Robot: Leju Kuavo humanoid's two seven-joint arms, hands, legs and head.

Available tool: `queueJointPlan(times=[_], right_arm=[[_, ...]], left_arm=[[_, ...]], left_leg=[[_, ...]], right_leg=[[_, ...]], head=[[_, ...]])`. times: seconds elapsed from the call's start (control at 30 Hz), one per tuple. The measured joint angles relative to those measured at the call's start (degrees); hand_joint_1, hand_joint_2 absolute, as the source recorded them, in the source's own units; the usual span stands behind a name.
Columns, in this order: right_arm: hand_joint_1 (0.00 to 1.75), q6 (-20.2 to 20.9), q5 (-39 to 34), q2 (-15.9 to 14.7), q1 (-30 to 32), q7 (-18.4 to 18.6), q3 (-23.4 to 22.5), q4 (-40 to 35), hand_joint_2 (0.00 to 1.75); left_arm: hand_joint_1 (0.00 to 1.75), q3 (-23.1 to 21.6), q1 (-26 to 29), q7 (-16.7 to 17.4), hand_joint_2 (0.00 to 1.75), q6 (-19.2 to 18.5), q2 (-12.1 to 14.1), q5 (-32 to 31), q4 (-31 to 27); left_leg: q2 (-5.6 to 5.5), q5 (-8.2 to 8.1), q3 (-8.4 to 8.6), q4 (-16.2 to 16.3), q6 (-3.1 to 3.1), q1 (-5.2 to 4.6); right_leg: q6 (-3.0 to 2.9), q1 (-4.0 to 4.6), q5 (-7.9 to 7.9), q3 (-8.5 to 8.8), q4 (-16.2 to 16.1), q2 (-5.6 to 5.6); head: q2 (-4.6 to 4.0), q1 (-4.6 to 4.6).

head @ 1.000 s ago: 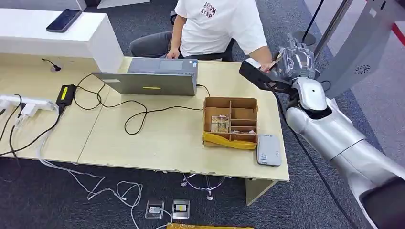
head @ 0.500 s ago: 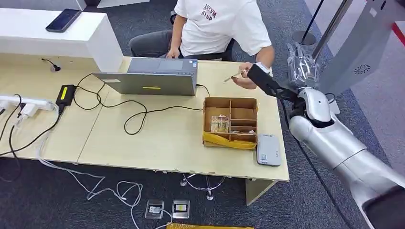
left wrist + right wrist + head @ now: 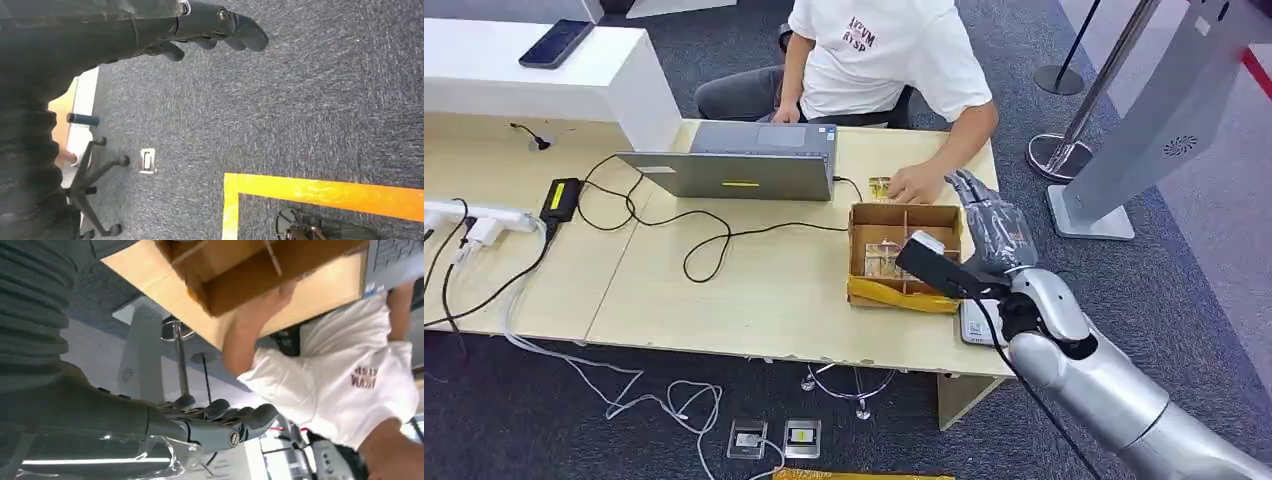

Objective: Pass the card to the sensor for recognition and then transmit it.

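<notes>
Now the right robot hand (image 3: 994,225) is hovering released, fingers spread, over the box (image 3: 907,257) edge, above the sensor (image 3: 969,322). A person's hand (image 3: 914,184) is setting the card (image 3: 880,187) on the counter (image 3: 754,290). Left robot hand (image 3: 220,30) is hanging released above the floor.

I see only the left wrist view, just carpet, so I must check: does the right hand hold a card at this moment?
Observer: No. The right hand is empty, fingers spread, above the brown cardboard divider box.
Operator: Where is the card?
Observer: A small yellowish card lies on the table beside the person's hand, beyond the box.
Operator: And the sensor?
Observer: The flat grey card reader lies beside the box, partly under the right arm.
</notes>
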Motion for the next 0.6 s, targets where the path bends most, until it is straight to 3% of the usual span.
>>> queueJointPlan(times=[0.4, 0.6], right_arm=[[0.00, 7.10, 5.64, 0.42, 0.93, 2.87, 1.84, -0.50, 1.75], [0.00, 8.04, 8.06, 1.53, 0.93, 3.85, 3.39, 1.14, 1.75]], left_arm=[[0.00, 0.00, -0.02, 0.42, 1.75, -0.09, 0.00, 0.63, -0.02], [0.00, 0.00, -0.03, 0.52, 1.75, -0.02, 0.00, 1.20, -0.07]], left_leg=[[-0.01, 0.00, -0.03, 0.00, 0.00, 0.00], [-0.01, 0.00, -0.03, 0.00, 0.00, 0.01]], right_leg=[[0.00, 0.00, 0.00, 0.00, 0.00, -0.01], [0.00, 0.01, 0.00, -0.01, 0.00, -0.02]], head=[[0.00, 0.00], [0.00, 0.02]])
